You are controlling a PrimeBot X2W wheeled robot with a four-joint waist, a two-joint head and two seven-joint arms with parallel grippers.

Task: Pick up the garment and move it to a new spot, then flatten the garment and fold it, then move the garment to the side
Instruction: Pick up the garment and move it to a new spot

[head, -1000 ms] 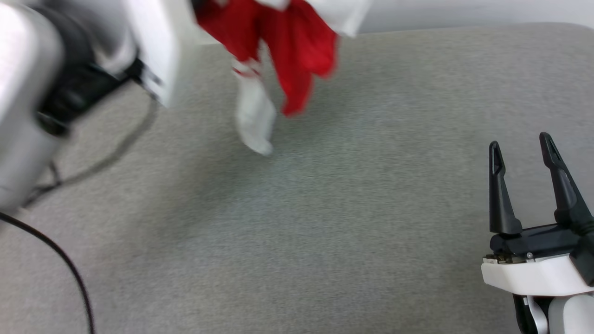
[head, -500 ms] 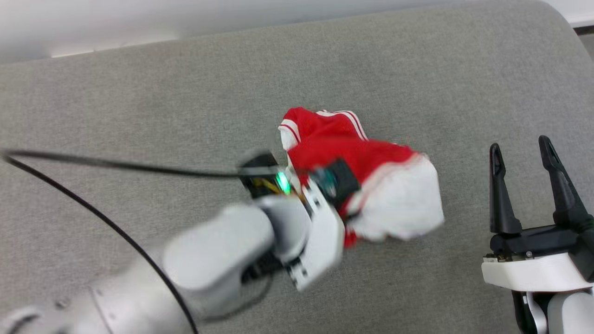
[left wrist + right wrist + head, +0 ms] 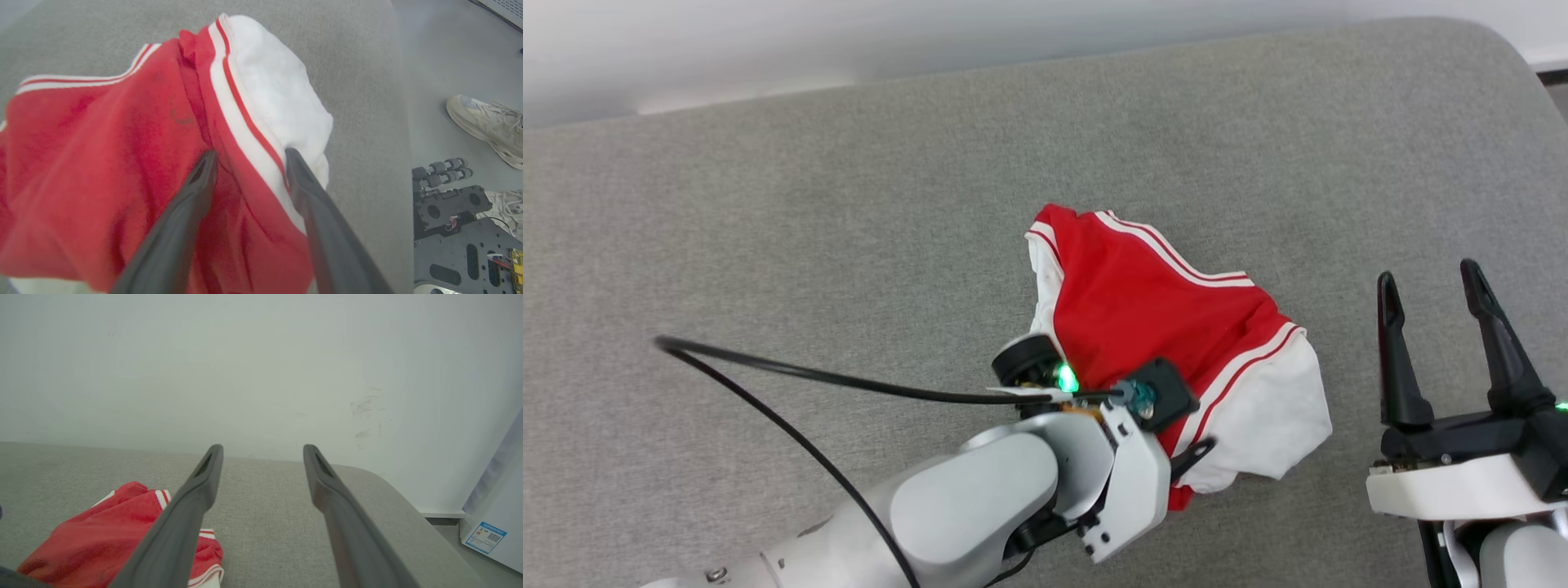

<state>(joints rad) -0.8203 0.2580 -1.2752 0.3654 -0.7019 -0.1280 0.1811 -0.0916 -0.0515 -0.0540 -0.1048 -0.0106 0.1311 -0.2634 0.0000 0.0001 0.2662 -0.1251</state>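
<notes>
Red/wht garment [image 3: 1143,302] bunched, lying crumpled.

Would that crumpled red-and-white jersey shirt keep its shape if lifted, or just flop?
Probably flop: the red-and-white jersey shirt lies bunched in soft folds. Likely light, being thin cloth. Unlikely to roll, slumped on the grey fabric surface.

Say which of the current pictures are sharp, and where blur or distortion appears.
Head view: sharp and evenly lit, the garment crisp. Left wrist view: the garment, close to the lens, looks soft, and the left gripper is blurred at its edges. Right wrist view: the right gripper is soft, the wall evenly lit.
</notes>
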